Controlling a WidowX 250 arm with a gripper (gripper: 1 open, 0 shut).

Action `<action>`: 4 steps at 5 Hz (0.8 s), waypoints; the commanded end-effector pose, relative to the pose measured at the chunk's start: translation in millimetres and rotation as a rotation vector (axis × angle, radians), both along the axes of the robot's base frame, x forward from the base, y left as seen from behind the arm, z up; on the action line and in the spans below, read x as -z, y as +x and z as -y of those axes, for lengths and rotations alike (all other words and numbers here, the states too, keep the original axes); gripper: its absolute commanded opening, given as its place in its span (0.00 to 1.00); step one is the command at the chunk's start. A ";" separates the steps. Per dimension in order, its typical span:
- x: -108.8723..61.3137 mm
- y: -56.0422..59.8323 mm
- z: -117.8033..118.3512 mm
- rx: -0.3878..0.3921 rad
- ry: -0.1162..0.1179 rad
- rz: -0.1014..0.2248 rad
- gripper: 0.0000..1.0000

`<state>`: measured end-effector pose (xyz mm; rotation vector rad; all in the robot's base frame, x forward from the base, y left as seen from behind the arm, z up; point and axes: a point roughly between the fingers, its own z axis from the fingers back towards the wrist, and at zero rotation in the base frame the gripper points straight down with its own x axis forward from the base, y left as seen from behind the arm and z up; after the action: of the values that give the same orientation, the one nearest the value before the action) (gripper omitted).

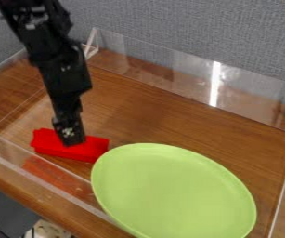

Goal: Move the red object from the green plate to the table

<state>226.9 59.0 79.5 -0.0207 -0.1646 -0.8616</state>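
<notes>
since the desk (170, 112) still carries the block, the likeliest fault from here is clumsy handling: a grasp could knock aside a block that hasn't been moved yet. along the desk's near left side runs a clear wall (43, 177), and a block pushed that way could jam against it or tip as the arm presses on. the plate (175, 191) lies bare, its rim right by the block's end; whether the two touch i can't tell. a sideways shove could slide the plate, or ride the block up on its rim. the arm (43, 51) reaches down from the far left and hides part of what is under it, so a small misjudgement of height might press hard into the desk. the block (93, 147) itself lies flat, off the plate; a grip away from its middle could swing or roll it. smallest, the jaws (69, 136) are right at the block, dark and blurred. whether they're open, closed or gripping it, i can't tell; if they have hold of it, lifting away would drag it along.
</notes>
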 end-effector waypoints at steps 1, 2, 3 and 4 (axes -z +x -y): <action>11.3 1.7 -2.3 0.063 -0.014 -0.003 1.00; 33.9 0.6 -5.1 0.111 -0.028 -0.023 1.00; 52.8 0.2 -7.0 0.126 -0.039 -0.036 1.00; 52.9 2.1 -8.0 0.153 -0.042 -0.041 0.00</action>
<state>227.4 62.3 22.3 -0.1030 -0.1306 -1.0272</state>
